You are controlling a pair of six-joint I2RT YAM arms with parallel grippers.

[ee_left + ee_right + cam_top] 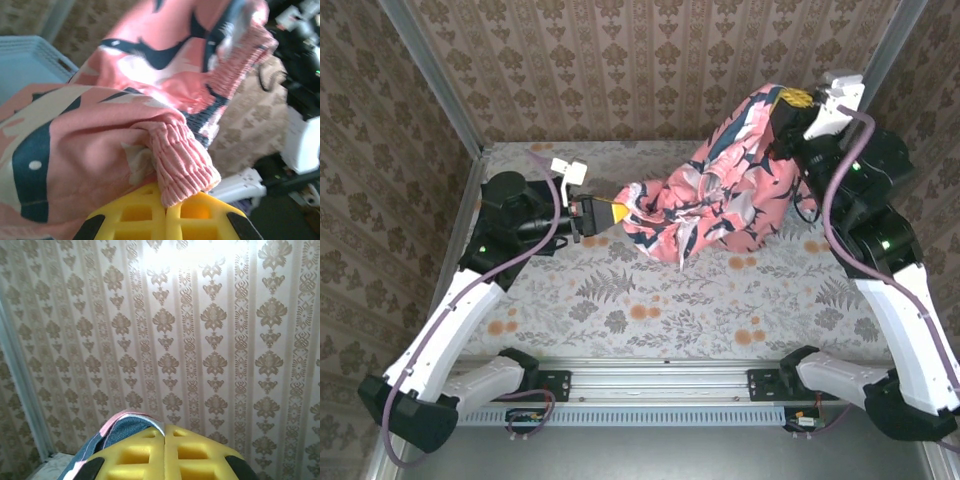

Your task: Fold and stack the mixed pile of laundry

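The pair of arms has the pink garment [720,200] up off the desk [720,320], strung between them. To my eye this is the opening-out step that comes before folding it. A dark folded cloth already lies at the left of the desk.

The left tool [610,212] is held up over the middle left of the desk. Its jaws are fully closed on a gathered, elastic-looking edge of the garment. From its wrist camera the ribbed pink cuff bulges out just above the yellow fingers [135,215], and a light blue basket [25,65] stands off behind the cloth.

The right tool [798,98] is raised high at the far right, up against the patterned wall. It is closed too, pinching a thin fold of pink and navy cloth that peeks out at the left side of its pads.

The garment hangs on a slant from that high right corner down to the lower left one, bunched and twisted through the middle. Its lowest folds droop toward the desk, but I can't tell whether they touch it.

I'd judge the next move is for the two tools to let go of the cloth. Both grips look shallow, right at the hem, so a hard tug could slip one free.
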